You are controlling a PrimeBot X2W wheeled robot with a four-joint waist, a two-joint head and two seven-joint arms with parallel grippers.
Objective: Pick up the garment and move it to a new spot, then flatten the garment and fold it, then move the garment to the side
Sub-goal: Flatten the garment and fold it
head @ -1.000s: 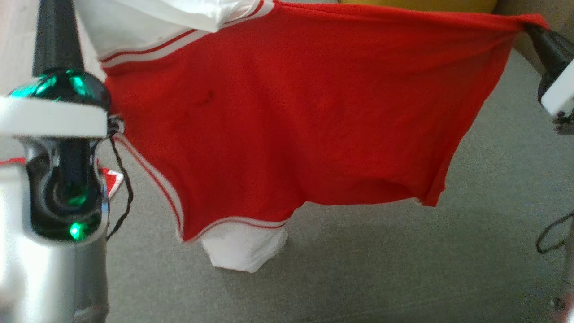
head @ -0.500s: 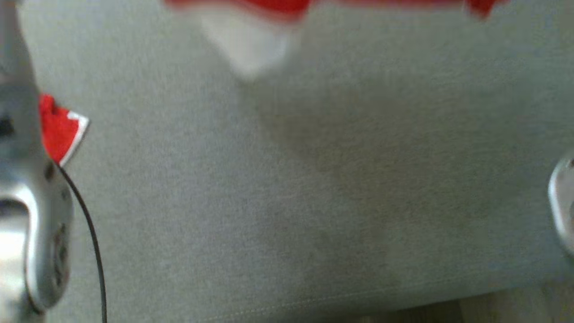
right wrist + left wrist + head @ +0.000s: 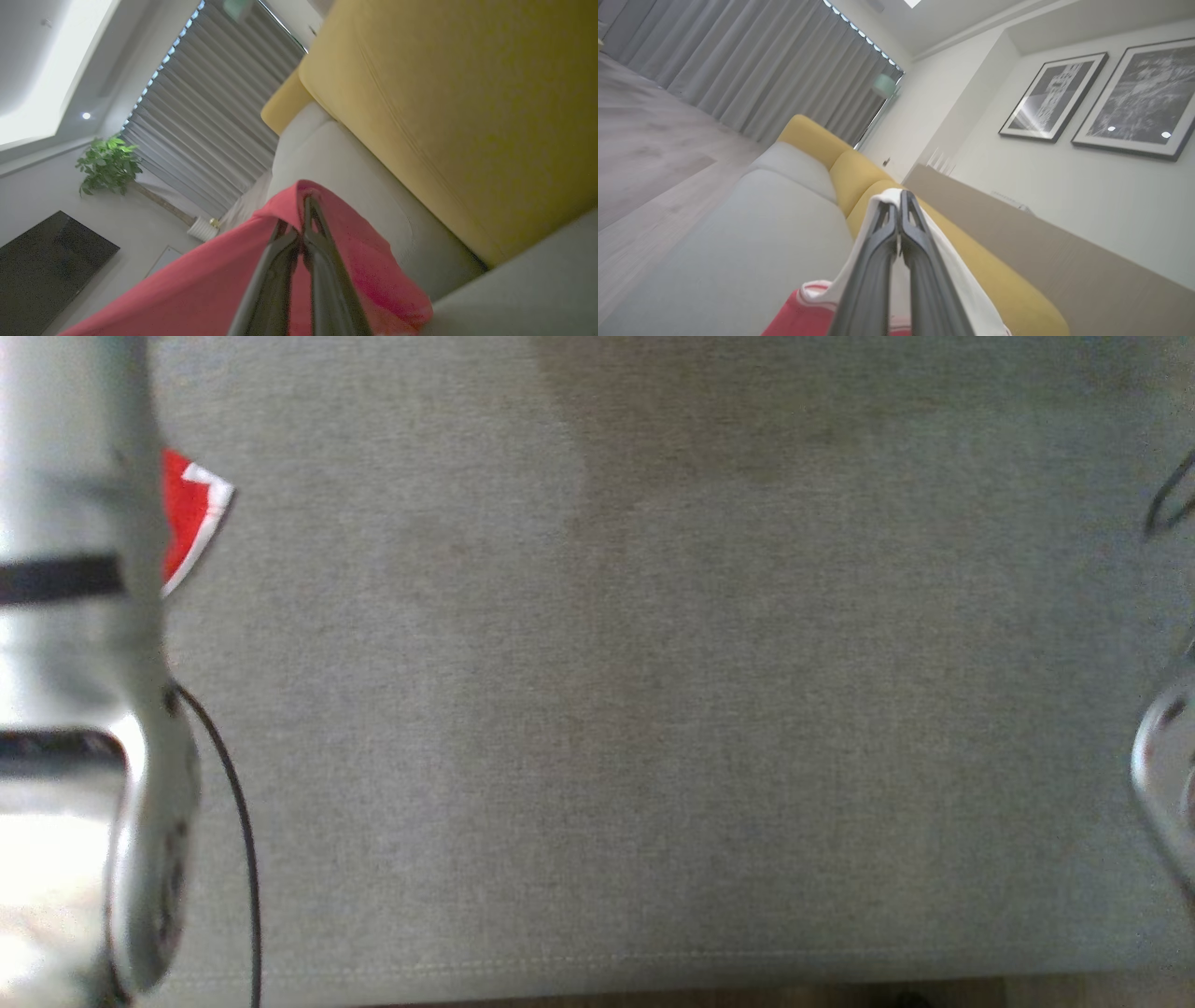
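Left gripper [image 3: 900,196] is clamped fully shut on the garment [image 3: 959,289]. It's pinched at the white edge, with white cloth draped down both sides of the fingers and a red, white-striped part seen lower down. Right gripper [image 3: 306,201] is closed tight too, and a red fold of the same garment is pinched at its tips, with the rest trailing off to the lower left of that view. So the garment is held up in the air by both, over the grey sofa seat [image 3: 653,709], with yellow back cushions [image 3: 467,116] seen behind. In the head view a red corner [image 3: 191,509] with white trim is seen poking out beside the silver left arm [image 3: 75,616], and a black cable [image 3: 241,821] is hung below it. Grey curtains [image 3: 738,70] and two framed pictures [image 3: 1139,93] are seen in the background.
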